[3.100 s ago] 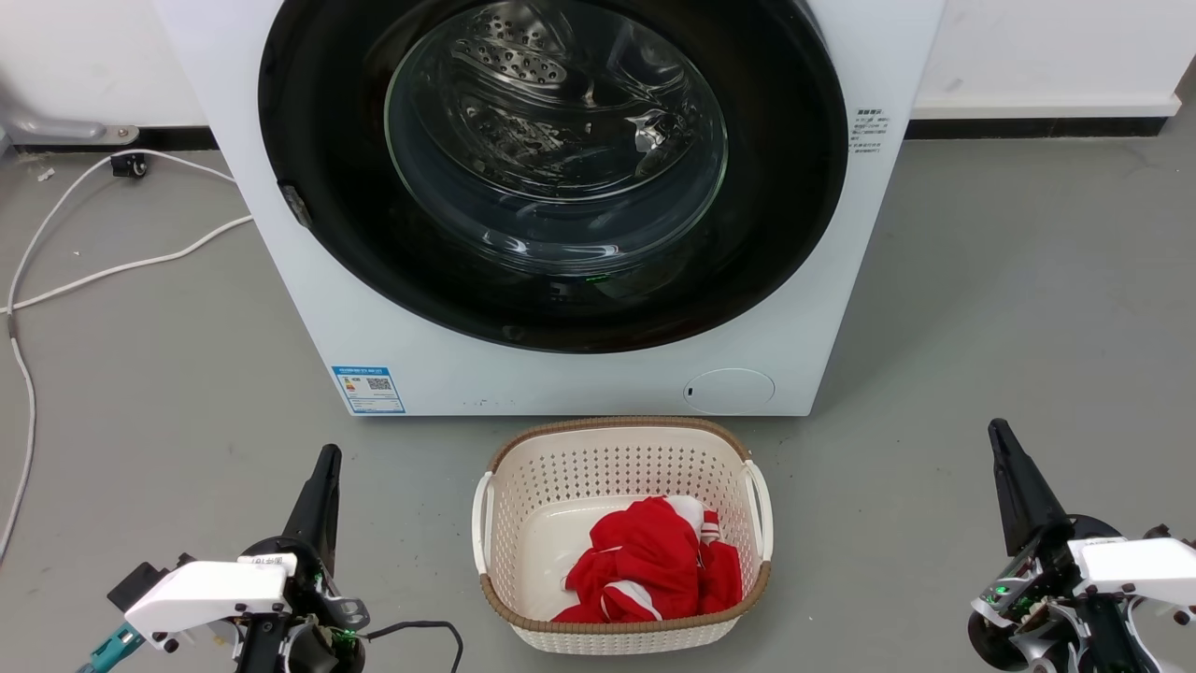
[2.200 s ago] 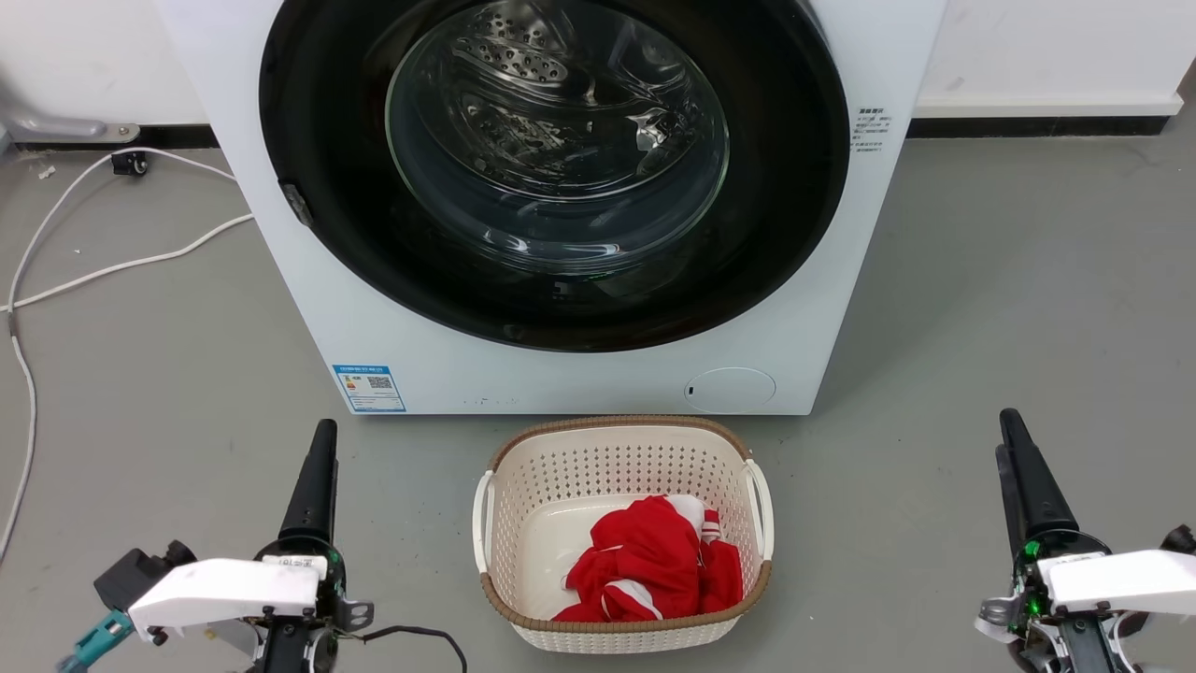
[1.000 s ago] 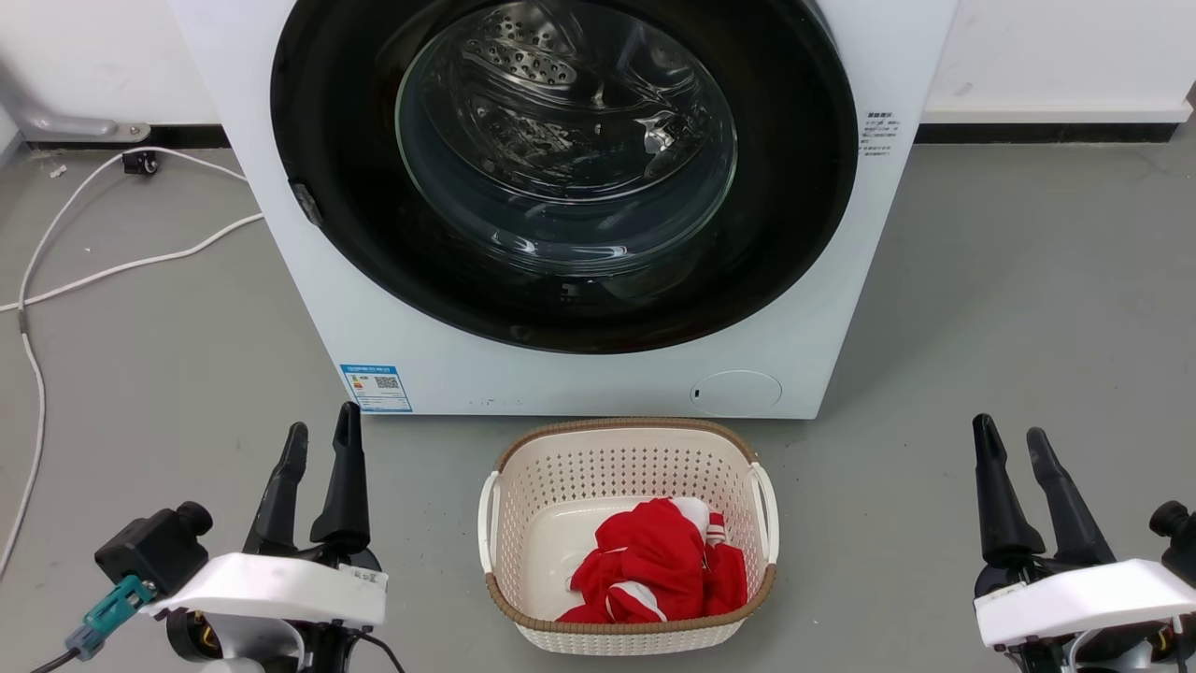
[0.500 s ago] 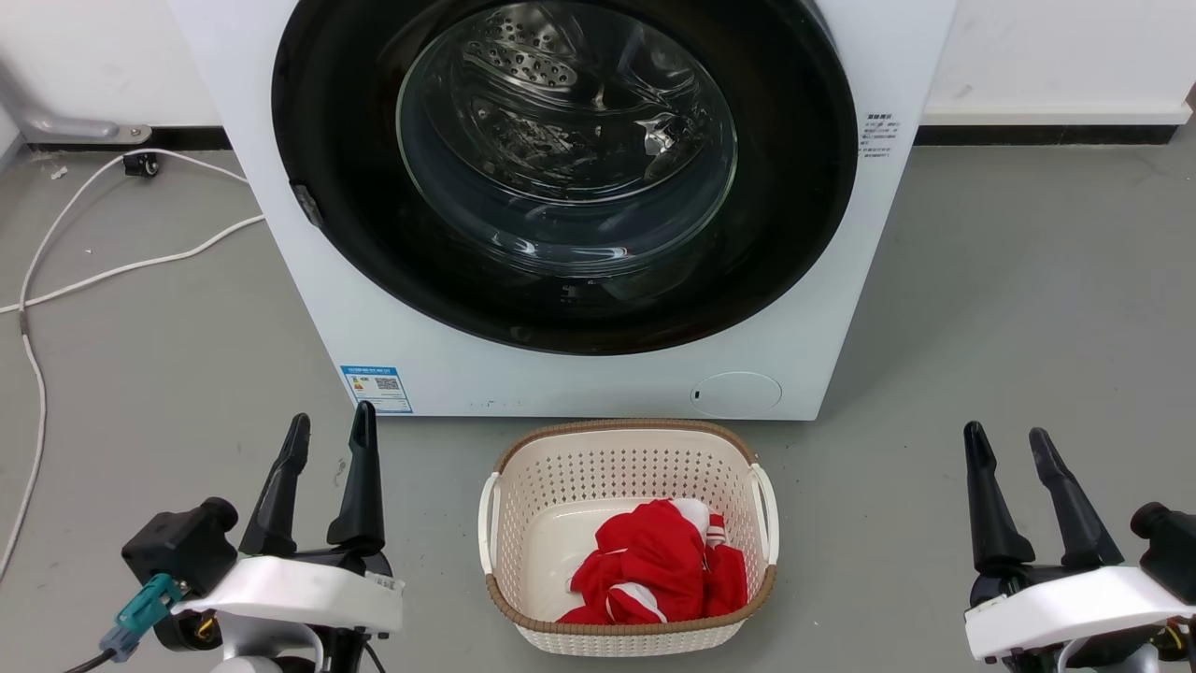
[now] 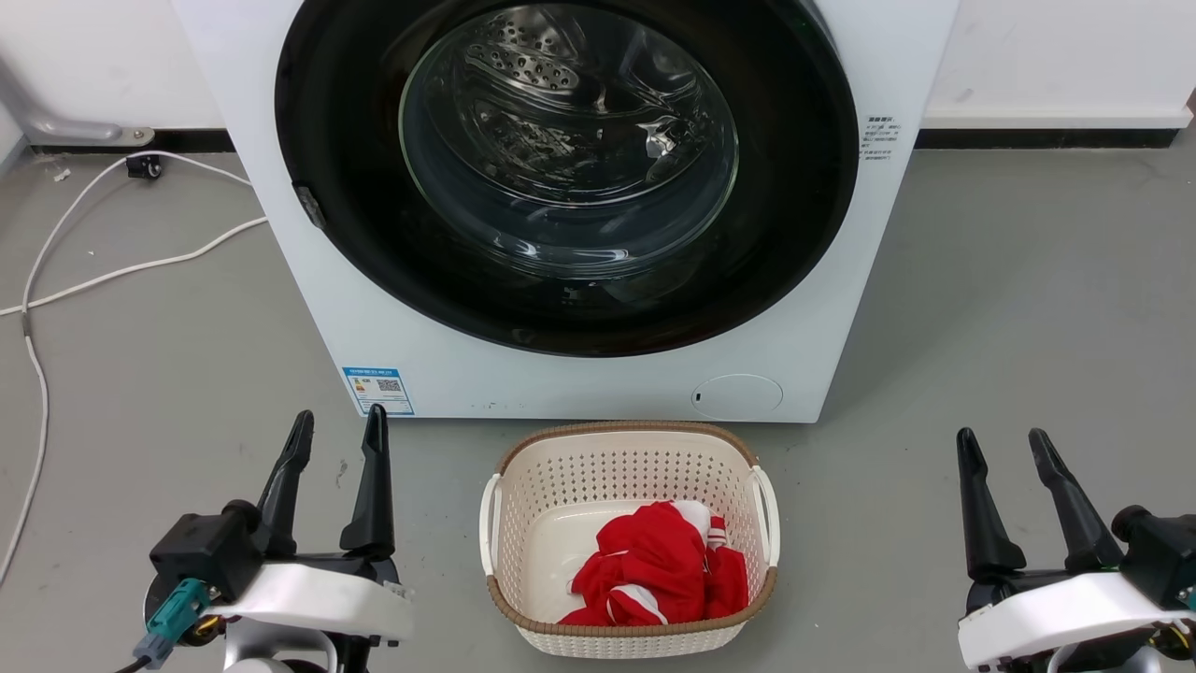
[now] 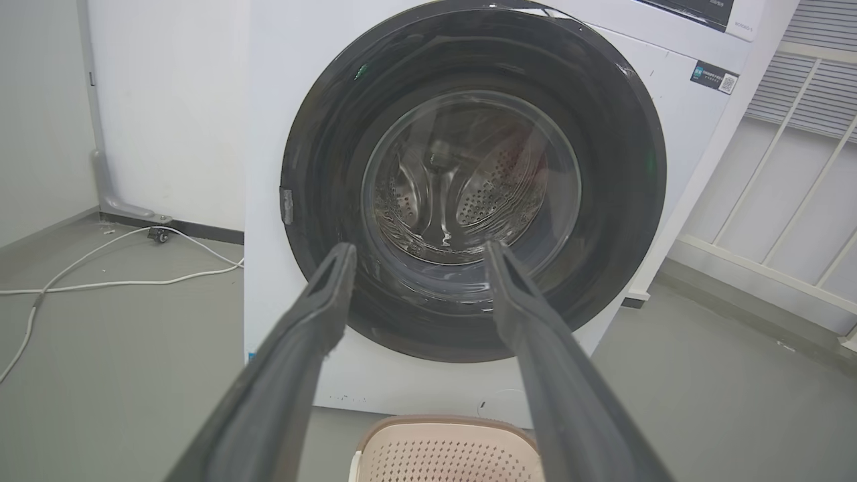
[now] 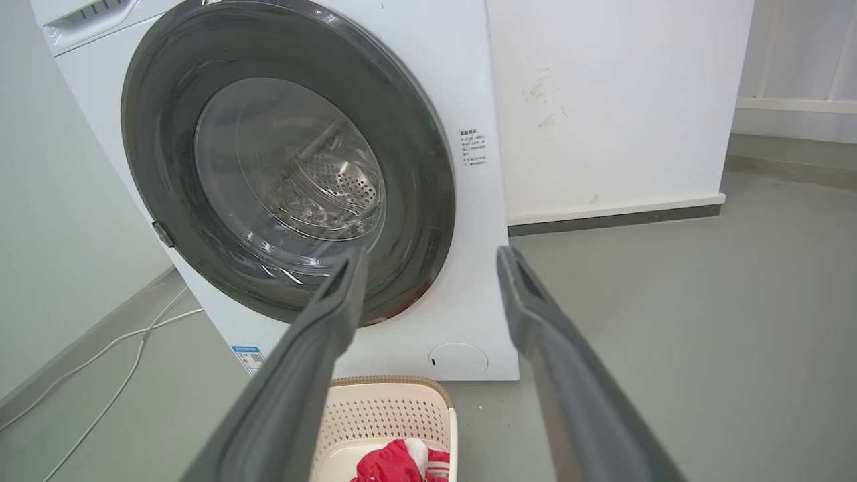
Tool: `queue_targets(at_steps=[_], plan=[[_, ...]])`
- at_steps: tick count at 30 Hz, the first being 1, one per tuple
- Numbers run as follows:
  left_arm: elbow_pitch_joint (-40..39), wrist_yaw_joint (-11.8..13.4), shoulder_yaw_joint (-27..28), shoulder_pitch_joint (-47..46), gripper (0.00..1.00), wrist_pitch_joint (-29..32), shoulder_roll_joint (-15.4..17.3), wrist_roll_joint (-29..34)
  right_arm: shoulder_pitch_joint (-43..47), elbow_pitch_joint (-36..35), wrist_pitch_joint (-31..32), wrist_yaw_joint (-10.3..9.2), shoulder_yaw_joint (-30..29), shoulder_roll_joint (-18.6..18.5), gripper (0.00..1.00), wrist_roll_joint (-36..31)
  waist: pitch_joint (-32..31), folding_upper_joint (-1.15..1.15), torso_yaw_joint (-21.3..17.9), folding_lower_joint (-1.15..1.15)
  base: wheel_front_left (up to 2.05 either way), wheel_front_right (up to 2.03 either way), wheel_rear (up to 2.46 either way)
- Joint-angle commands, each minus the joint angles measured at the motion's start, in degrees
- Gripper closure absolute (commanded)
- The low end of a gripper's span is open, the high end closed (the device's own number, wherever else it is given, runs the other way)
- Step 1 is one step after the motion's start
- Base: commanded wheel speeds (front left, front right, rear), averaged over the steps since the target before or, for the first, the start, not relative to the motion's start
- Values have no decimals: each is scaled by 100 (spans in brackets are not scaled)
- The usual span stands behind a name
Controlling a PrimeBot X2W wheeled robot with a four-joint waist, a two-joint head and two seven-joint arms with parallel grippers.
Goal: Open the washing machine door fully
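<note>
- The left gripper (image 5: pixel 338 414), two long dark fingers on a white wrist, has its fingers spread well apart with nothing between them.
- The right gripper (image 5: pixel 1000 436), of the same build, is likewise spread wide and holds nothing.
- The washing machine door (image 5: pixel 567 159), a large round glossy black disc with a bulging clear glass bowl at its centre, stands ahead of both grippers and well apart from them. It is forward and to the right of the left gripper, forward and to the left of the right one.
- The door lies flat against the front of the boxy white washing machine (image 5: pixel 523 383), closed; the perforated steel drum shows through the glass.
- In the left wrist view the door's lower half sits beyond and between that gripper's fingertips.
- A small grey tab (image 5: pixel 310 206) on the door's rim is on the side nearer the left gripper.
- A cream perforated plastic basket with a brown rim (image 5: pixel 621 427) sits on the grey floor (image 5: pixel 981 280) between the two grippers, just before the machine's foot, with crumpled red-and-white cloth (image 5: pixel 654 570) inside.
- A white cable (image 5: pixel 140 266) trails over the floor ahead of the left gripper, on its outer side.
</note>
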Motion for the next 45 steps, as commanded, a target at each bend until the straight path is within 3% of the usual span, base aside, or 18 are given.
queue_targets(at_steps=[1,38,45], plan=[[-41,16,-14,-3,0,-51,43,174,45,-69,-57,-2,-5,15,0,-174,-3,0,2,0,0,0,0],[60,-10,-34,139,0,-452,-4,1629,207,-93,-305,-3,10,33,0,-1649,-30,0,6,0,0,0,0],[117,-34,-7,103,0,-467,-37,1575,177,-62,-309,-3,3,33,0,-1607,-23,0,21,0,0,0,0]])
